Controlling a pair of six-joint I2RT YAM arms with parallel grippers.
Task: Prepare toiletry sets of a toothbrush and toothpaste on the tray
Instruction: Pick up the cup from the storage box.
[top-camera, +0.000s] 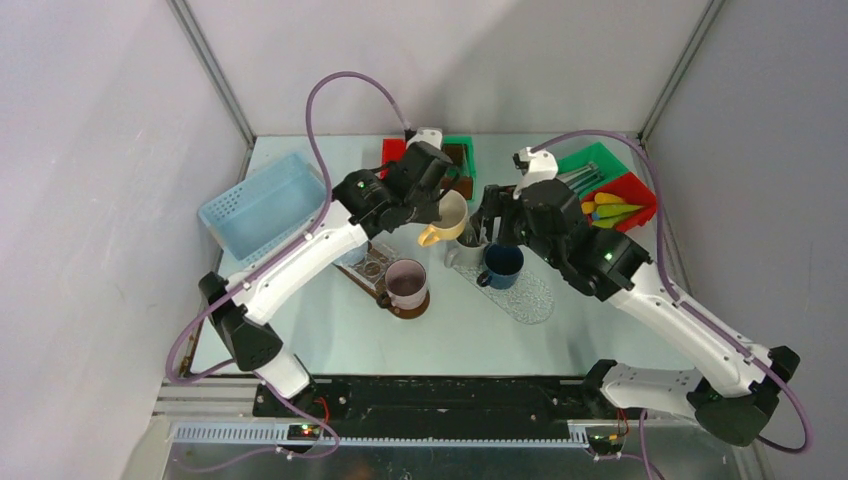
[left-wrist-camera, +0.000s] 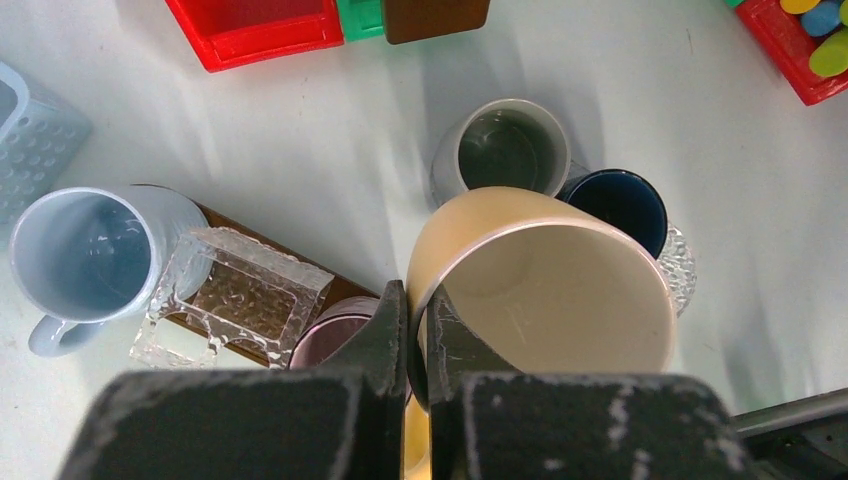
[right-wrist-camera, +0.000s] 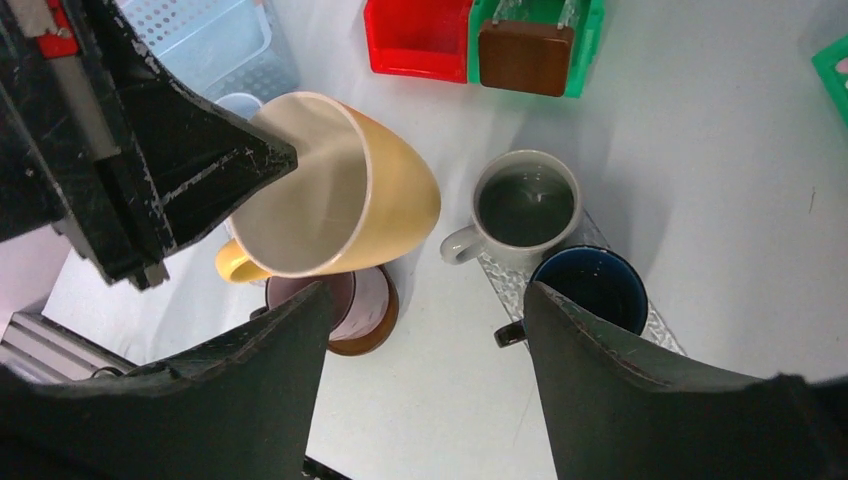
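Slim pale toothbrushes (top-camera: 582, 180) lie in a green bin at the back right. Yellow, green and blue toothpaste tubes (top-camera: 612, 211) fill the red bin beside it; the tubes (left-wrist-camera: 826, 22) also show at the left wrist view's top right corner. A dimpled clear tray (top-camera: 528, 297) carries a grey mug (top-camera: 465, 247) and a navy mug (top-camera: 500, 266). My left gripper (left-wrist-camera: 420, 300) is shut on the rim of a tilted yellow mug (left-wrist-camera: 560, 290), held above the table. My right gripper (right-wrist-camera: 425, 290) hangs open over the grey mug, nothing between its fingers.
A second clear tray (left-wrist-camera: 240, 295) sits on a brown board beside a pink mug (top-camera: 407, 283) on a coaster. A pale blue mug (left-wrist-camera: 85, 250) stands left of it. A blue basket (top-camera: 262, 203) is at the left, a red bin (left-wrist-camera: 260, 25) and a brown block (right-wrist-camera: 525, 55) at the back.
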